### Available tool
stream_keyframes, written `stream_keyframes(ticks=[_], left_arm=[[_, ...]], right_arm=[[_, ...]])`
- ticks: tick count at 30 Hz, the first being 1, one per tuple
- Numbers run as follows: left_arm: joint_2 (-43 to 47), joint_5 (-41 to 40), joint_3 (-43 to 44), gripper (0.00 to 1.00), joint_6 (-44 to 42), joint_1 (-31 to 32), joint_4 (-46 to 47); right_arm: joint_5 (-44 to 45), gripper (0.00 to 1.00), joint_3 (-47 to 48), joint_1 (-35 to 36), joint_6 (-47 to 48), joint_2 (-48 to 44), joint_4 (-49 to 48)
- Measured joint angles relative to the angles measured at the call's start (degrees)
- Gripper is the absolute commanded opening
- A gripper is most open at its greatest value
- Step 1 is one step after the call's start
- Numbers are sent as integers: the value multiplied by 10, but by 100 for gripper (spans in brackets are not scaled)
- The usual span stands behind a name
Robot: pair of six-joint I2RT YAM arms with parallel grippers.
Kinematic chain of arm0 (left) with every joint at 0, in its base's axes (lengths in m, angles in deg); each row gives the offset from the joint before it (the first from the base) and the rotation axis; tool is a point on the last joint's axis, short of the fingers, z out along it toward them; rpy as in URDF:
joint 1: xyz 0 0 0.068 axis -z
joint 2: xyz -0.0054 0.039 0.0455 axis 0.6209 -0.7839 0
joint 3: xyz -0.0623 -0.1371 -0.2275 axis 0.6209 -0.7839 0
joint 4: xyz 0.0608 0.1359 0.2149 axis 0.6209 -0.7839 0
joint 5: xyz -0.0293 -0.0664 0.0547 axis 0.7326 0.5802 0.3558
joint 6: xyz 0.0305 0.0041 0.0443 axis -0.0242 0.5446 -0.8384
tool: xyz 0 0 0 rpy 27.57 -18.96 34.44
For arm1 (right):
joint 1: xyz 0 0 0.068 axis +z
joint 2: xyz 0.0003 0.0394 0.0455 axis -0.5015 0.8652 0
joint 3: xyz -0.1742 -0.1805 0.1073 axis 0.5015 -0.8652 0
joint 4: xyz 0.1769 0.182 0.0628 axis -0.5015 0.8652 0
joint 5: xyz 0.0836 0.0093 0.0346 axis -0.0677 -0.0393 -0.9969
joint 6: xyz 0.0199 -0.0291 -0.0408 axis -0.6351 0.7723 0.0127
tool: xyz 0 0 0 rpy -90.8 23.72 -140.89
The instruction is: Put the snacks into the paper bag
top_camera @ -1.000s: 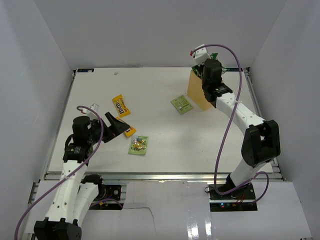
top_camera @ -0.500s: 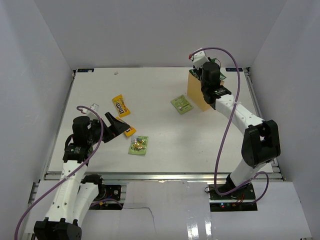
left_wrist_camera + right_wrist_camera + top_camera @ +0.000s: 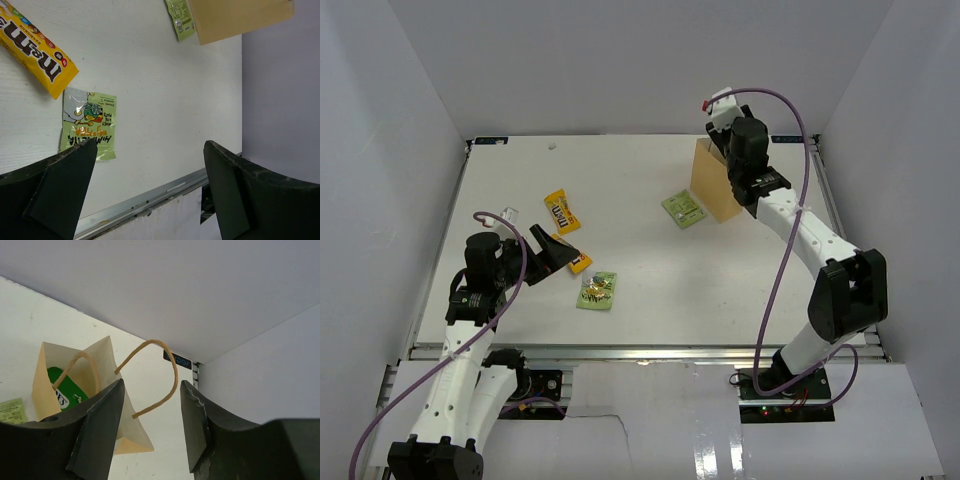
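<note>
Now right end effector [image 3: 151, 386] has opened, chip bag [image 3: 65, 390] inside paper bag [image 3: 106, 357]; left end effector [image 3: 150, 147] stays wide.

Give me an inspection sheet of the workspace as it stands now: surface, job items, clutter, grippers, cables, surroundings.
Surface: white table, flat.
Job's things: bag upright at the far right, chip bag inside it. Two yellow packs and two green packs lie flat on the table, one green pack beside the bag.
Clutter: one small white speck near the far edge.
Grippers: left gripper jaws open, empty, over the near-left packs. Right gripper jaws apart, empty, above the bag.
Cables: purple cables loop along both arms.
Surroundings: white walls on three sides.
</note>
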Motion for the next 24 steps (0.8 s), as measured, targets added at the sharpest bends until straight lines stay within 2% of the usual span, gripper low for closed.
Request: stream_keyframes(ticks=[4, 6, 8, 9, 13, 17, 21, 24], left_arm=[[0, 0, 0, 98, 0, 0, 0], [0, 0, 0, 98, 0, 0, 0], [0, 0, 0, 98, 0, 0, 0], [0, 0, 0, 98, 0, 0, 0], [-1, -3, 0, 98, -1, 0, -4], [-14, -33, 5, 88, -2, 0, -30], [-60, -79, 26, 80, 1, 0, -58], [-106, -113, 28, 74, 11, 0, -63]], right_arm=[[-28, 63, 23, 0, -4, -12, 24], [-64, 79, 43, 0, 3, -30, 49], [-116, 90, 64, 0, 14, -55, 80], [-145, 93, 76, 0, 21, -69, 98], [-322, 96, 128, 0, 60, -123, 196], [-491, 98, 141, 10, 94, -142, 304], [-597, 98, 96, 31, 105, -109, 402], [-650, 96, 53, 45, 101, -47, 466]])
